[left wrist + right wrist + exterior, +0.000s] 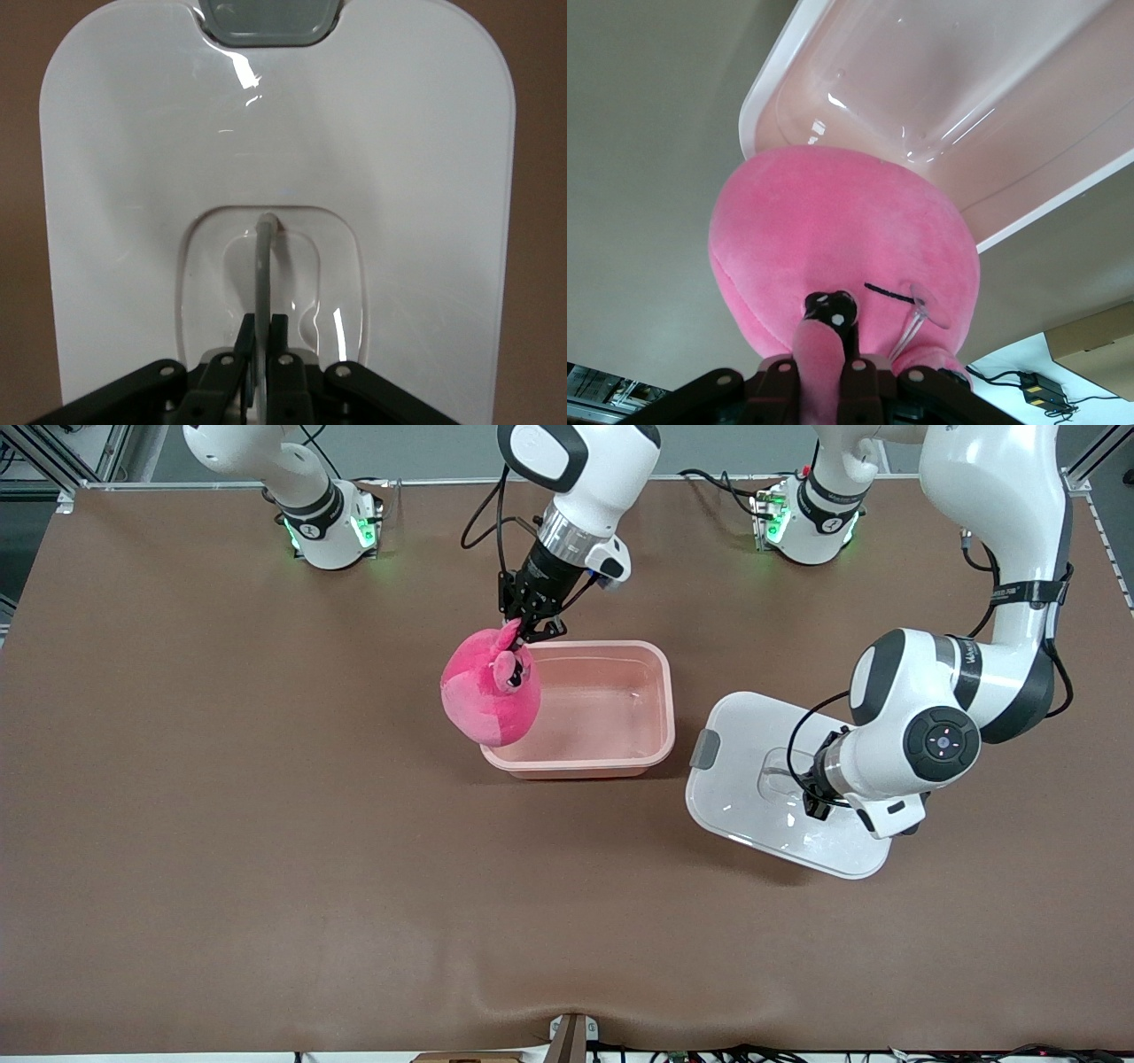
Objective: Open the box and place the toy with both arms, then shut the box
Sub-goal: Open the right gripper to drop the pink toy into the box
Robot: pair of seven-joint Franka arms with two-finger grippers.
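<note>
The box (611, 708) is a pink tub that stands open in the middle of the table, with nothing inside. The toy (490, 691), a round pink plush, hangs over the tub's rim at the right arm's end. My right gripper (523, 631) is shut on its ear. In the right wrist view the toy (842, 239) fills the space under the right gripper (828, 354), with the box (939, 80) below it. The white lid (744, 744) is beside the box, toward the left arm's end. My left gripper (815, 804) is shut on the lid's grey handle (263, 266); the left gripper (263, 332) grips it upright.
A grey clip (705, 749) sits on the lid's end facing the box. The arm bases (328, 531) stand along the table's far edge. A cardboard piece (465, 1058) pokes up at the table's edge nearest the front camera.
</note>
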